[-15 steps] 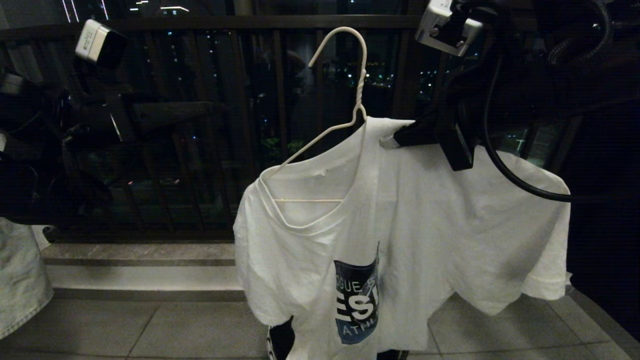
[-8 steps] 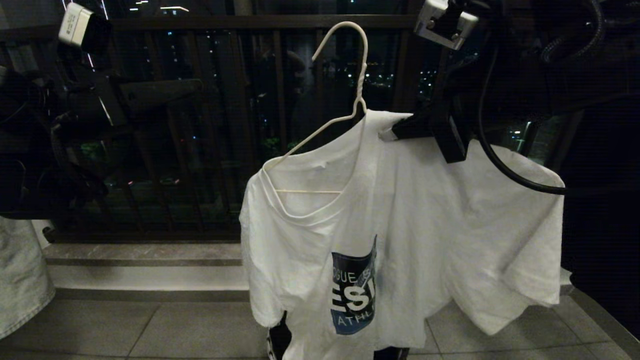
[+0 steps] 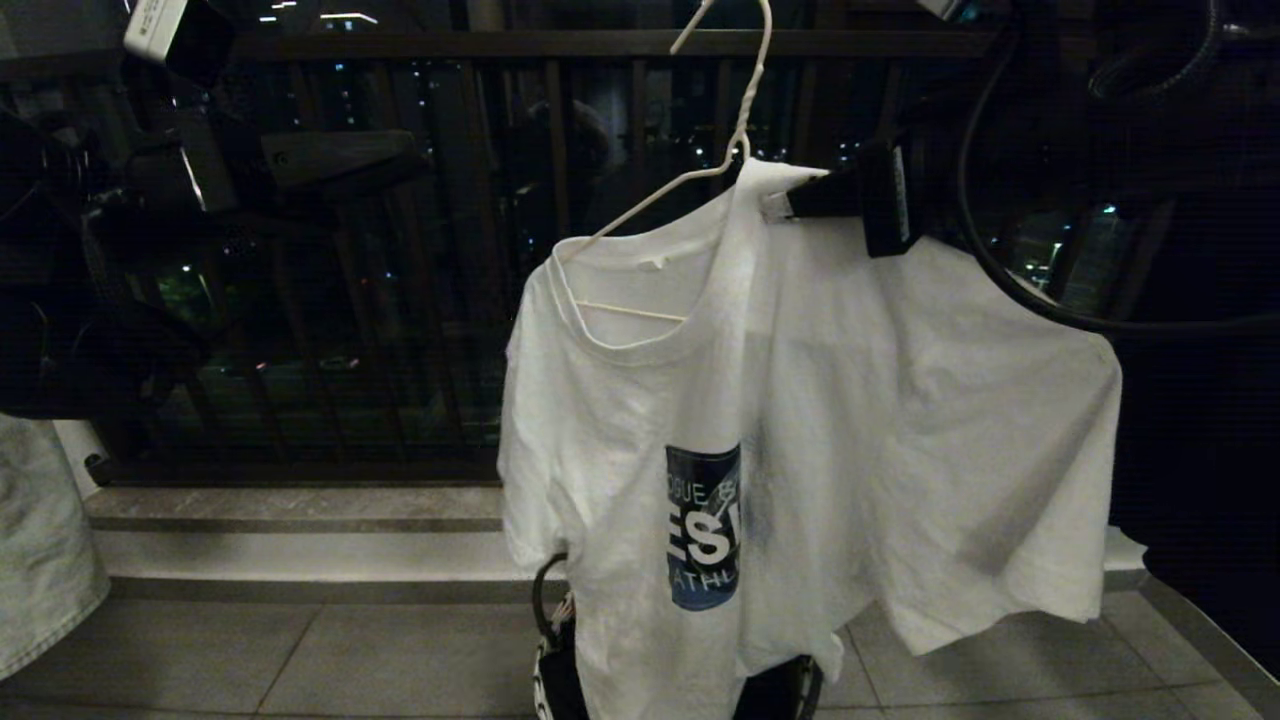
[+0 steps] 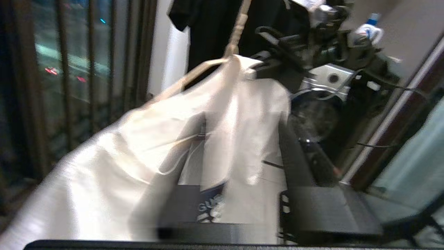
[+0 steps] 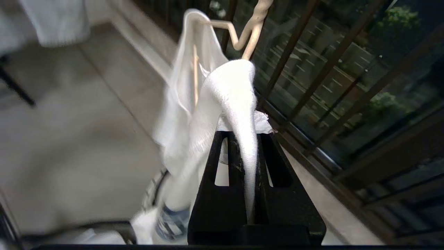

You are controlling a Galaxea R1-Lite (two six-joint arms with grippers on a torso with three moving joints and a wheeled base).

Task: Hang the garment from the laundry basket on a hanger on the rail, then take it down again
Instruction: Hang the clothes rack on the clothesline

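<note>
Garment half-draped on hanger, pinched in right gripper fingers; left gripper fingers' state unclear; rail hanging pending.

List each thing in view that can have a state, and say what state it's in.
T-shirt: draped unevenly on the hanger, one hanger arm bare.
Hanger: held up in the air, tilted.
Right gripper: shut on the T-shirt's fabric by the hanger's neck.
Left gripper: apart from the T-shirt, holding nothing.
</note>
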